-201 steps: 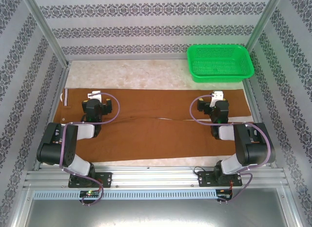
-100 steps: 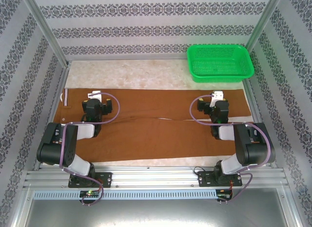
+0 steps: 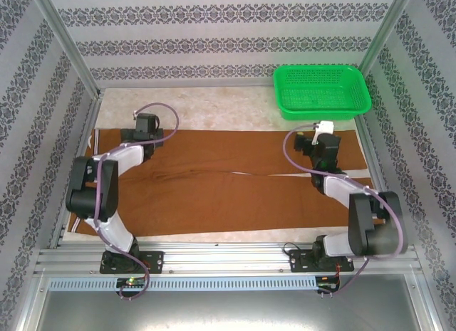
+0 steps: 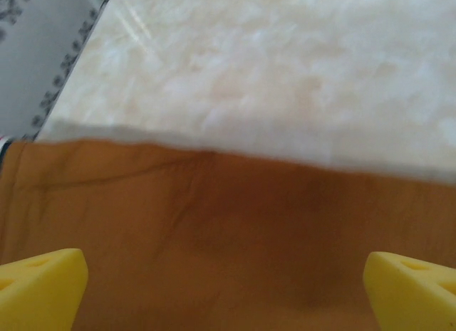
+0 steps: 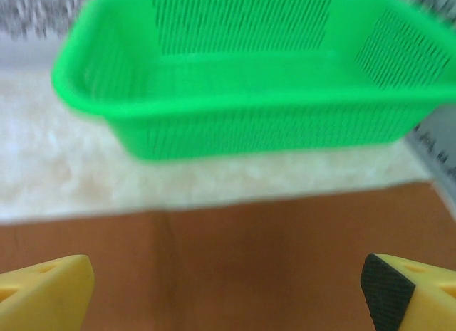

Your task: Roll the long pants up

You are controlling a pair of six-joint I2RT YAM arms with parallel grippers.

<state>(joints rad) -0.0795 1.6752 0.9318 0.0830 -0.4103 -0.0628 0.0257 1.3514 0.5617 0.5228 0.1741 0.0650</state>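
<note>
Stretched out toward 12 o'clock since a second earlier, both arms. Left gripper [image 3: 144, 134] [image 4: 224, 295] spread wide and empty, above the far edge of the long pants [image 3: 228, 196] at 10 o'clock. Right gripper [image 3: 324, 132] [image 5: 228, 288] equally wide, empty, at 2 o'clock, near the green basket [image 3: 324, 112]. Pants lying flat across the table [image 3: 199, 107], from 9 to 3 o'clock.
</note>
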